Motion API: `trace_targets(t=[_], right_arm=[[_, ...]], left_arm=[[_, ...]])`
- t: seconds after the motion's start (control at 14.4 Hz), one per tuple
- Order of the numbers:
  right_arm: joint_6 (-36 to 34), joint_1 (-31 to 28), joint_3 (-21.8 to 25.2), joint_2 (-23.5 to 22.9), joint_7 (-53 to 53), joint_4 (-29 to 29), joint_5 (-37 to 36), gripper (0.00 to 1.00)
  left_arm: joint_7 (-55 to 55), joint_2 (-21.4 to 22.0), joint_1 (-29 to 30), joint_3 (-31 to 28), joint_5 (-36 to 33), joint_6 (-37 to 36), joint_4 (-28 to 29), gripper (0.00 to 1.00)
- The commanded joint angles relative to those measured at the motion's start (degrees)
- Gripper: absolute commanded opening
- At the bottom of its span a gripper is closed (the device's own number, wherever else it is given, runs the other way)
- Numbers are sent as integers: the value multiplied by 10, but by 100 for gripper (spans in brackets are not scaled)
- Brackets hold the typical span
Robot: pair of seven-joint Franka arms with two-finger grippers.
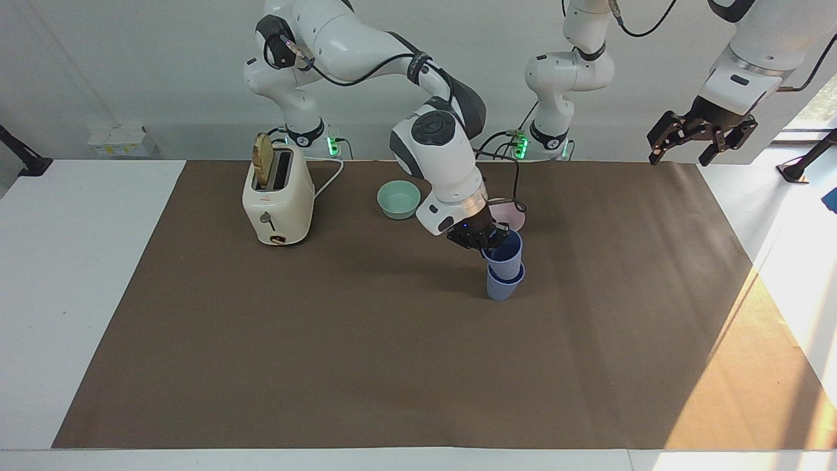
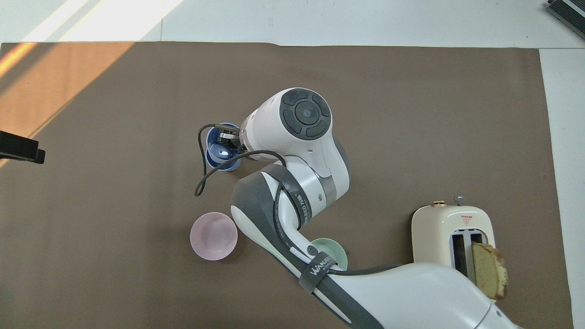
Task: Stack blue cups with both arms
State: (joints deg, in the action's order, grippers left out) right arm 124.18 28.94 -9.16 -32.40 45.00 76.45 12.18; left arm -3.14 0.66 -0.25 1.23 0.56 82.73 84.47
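- Fingers of the right gripper (image 1: pixel 487 243) are pinched together on the rim of the upper blue cup (image 1: pixel 505 254), on the side toward the right arm's end of the worktop.
- Upper blue cup sits nested in the lower blue cup (image 1: pixel 502 284), leaning a little; the lower one stands on the brown mat (image 1: pixel 392 366) near the middle of the worktop.
- Left gripper (image 1: pixel 701 137) hangs in the air with its jaws wide and nothing in them, over the mat's corner nearest the left arm's base; that arm waits.
- Open room: the mat is bare from the stack to its edge farthest from the robots, and toward both ends.
- Count: 2 blue cups, 2 bowls, 1 toaster, 1 slice of bread.
- Pink bowl (image 2: pixel 214 236) lies nearer to the robots than the stack; the green bowl (image 1: pixel 399 198) is beside it toward the right arm's end.
- Toaster (image 1: pixel 278 203) stands toward the right arm's end, the slice of bread (image 1: pixel 263 161) upright in a slot.
- Surface: white worktop (image 1: pixel 72 294) under the mat, with sunlight across the left arm's end; a pale wall lies past the arm bases.
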Motion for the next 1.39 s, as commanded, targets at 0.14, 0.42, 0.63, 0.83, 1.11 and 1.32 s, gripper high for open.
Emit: trace_targets(t=[0.14,0.42,0.63,0.83,1.11,1.32], right_arm=[[13,-4,-2,0,4,4,13,100],[3,-2,-1,2,6,2,-4,100],[-88,-30,1,29,-6,-6,-55,100],[-169,-73,3,77,-72,-7,-78,100],[-288,-128,8,116,-206,-15,-128,100],[-319,-168,8,146,-240,-15,-136,100]], left_arm=[[-7,7,9,5,-6,1,9,100],[-7,7,9,5,-6,1,9,100],[-7,7,9,5,-6,1,9,100],[-7,6,9,5,-6,1,9,100],[-7,7,9,5,-6,1,9,100],[-7,7,9,5,-6,1,9,100]])
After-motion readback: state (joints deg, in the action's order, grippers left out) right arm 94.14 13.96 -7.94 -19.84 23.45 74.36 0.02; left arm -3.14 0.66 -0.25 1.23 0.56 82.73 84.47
